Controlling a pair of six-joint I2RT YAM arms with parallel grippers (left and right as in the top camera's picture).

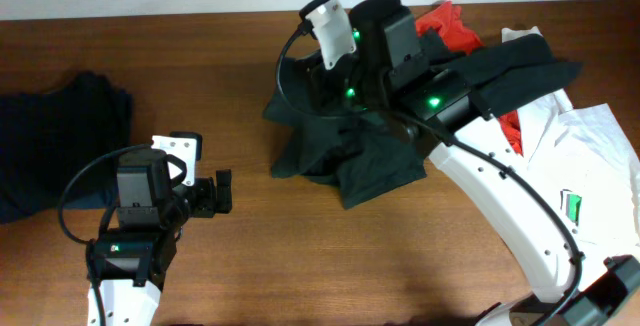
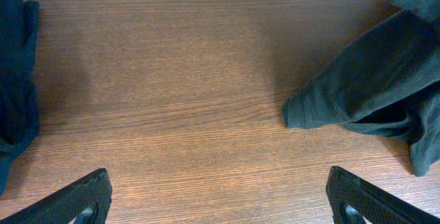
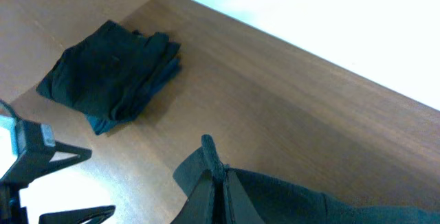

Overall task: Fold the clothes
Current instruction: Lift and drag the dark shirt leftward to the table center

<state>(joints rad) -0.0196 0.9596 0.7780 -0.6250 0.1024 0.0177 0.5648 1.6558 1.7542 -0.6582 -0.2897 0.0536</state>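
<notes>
A crumpled black T-shirt (image 1: 350, 151) lies in a heap at the table's middle back, and its edge shows in the left wrist view (image 2: 371, 86). My right gripper (image 3: 218, 172) is shut on a pinched fold of this black T-shirt (image 3: 289, 196), lifted above the table. In the overhead view the right gripper (image 1: 340, 61) is over the heap's top. My left gripper (image 1: 222, 192) is open and empty, well above bare wood left of the heap, its fingertips showing in its own view (image 2: 220, 200). No white letters show.
A folded dark shirt (image 1: 60, 136) lies at the far left and also shows in the right wrist view (image 3: 110, 76). An orange-red shirt (image 1: 455, 26) and a white shirt (image 1: 590, 166) lie at the right under a black garment (image 1: 520, 71). The table's wood (image 1: 250, 266) shows between the arms.
</notes>
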